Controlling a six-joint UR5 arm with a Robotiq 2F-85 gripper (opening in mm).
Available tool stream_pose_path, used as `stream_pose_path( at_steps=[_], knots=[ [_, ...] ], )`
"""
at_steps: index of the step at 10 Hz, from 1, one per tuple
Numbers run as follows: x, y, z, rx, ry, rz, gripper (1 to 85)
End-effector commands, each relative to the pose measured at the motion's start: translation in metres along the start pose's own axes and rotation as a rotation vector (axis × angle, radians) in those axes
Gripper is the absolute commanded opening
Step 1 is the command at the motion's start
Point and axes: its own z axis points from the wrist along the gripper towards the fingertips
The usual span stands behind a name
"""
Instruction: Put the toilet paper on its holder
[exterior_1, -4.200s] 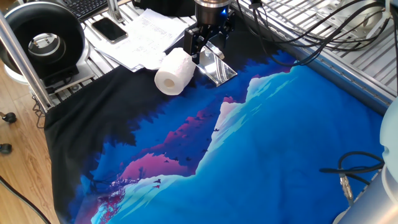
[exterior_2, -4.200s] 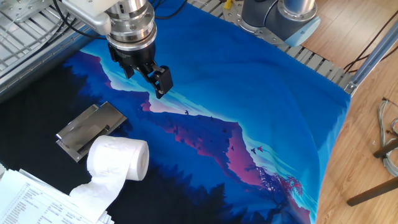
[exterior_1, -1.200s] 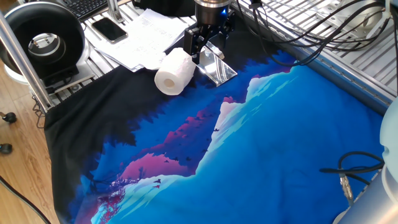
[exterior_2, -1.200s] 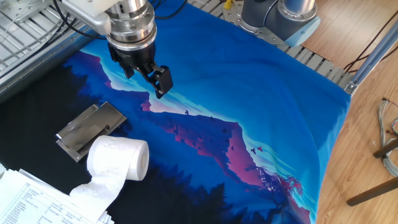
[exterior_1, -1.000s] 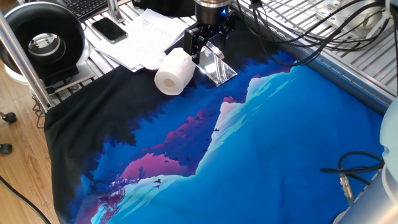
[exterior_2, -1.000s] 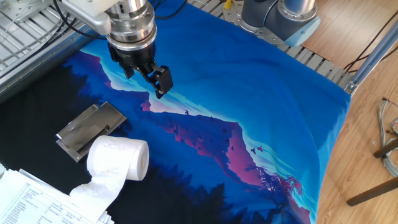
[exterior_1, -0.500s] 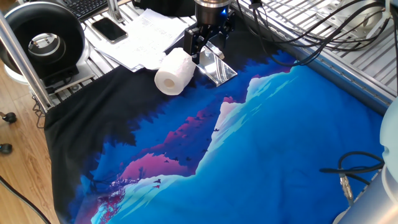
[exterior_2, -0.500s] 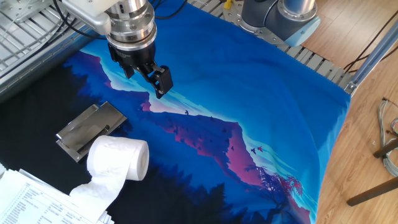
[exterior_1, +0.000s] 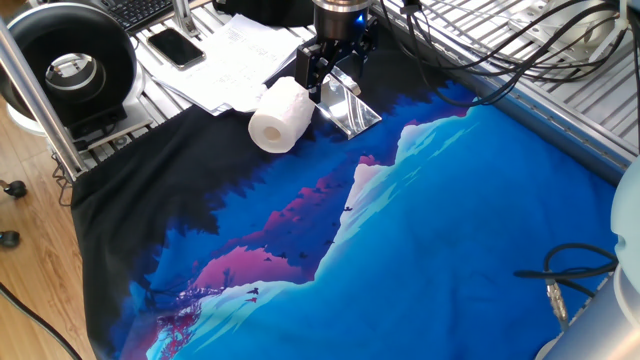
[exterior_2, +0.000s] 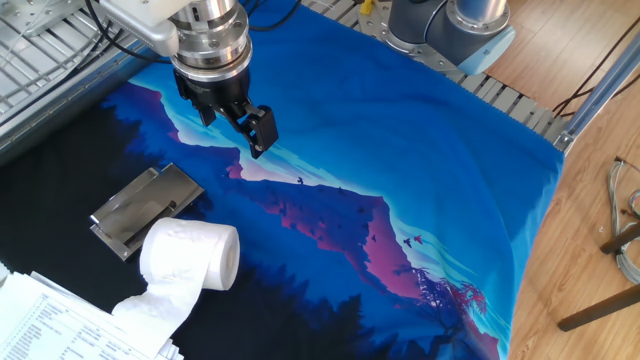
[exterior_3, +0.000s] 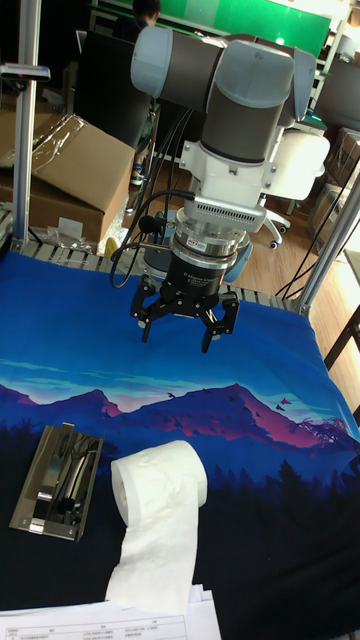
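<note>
The toilet paper (exterior_1: 278, 115) (exterior_2: 192, 253) (exterior_3: 158, 483) is a white roll lying on its side on the dark part of the printed cloth, with a loose tail trailing toward the paper sheets. Right beside it lies the holder (exterior_1: 352, 110) (exterior_2: 145, 207) (exterior_3: 58, 480), a shiny silver plate flat on the cloth. My gripper (exterior_1: 320, 72) (exterior_2: 235, 125) (exterior_3: 180, 330) hangs open above the cloth, behind the roll and holder, touching neither. Nothing is between its fingers.
A large black round device (exterior_1: 70, 70), a phone (exterior_1: 176, 46) and printed paper sheets (exterior_1: 235, 60) (exterior_2: 55, 320) sit past the cloth's edge near the roll. Cables (exterior_1: 500, 50) run over the metal frame. The arm's base (exterior_2: 450, 25) stands at the middle of the far edge.
</note>
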Motion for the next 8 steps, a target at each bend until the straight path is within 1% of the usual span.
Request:
stream_pose_path(
  at_steps=[1,3,4,5,6,7,8],
  knots=[
    [-0.052,-0.016,-0.006,0.057,-0.208,0.137,1.7],
    [-0.054,-0.016,-0.003,0.076,-0.222,0.138,1.7],
    [-0.054,-0.016,-0.003,0.074,-0.221,0.138,1.7],
    [-0.053,-0.004,-0.003,0.021,-0.219,0.166,1.7],
    [-0.047,0.011,-0.002,-0.043,-0.200,0.184,1.7],
    [-0.037,0.020,-0.005,-0.082,-0.178,0.133,1.3],
    [-0.031,0.021,-0.005,-0.076,-0.181,-0.032,1.3]
  ],
)
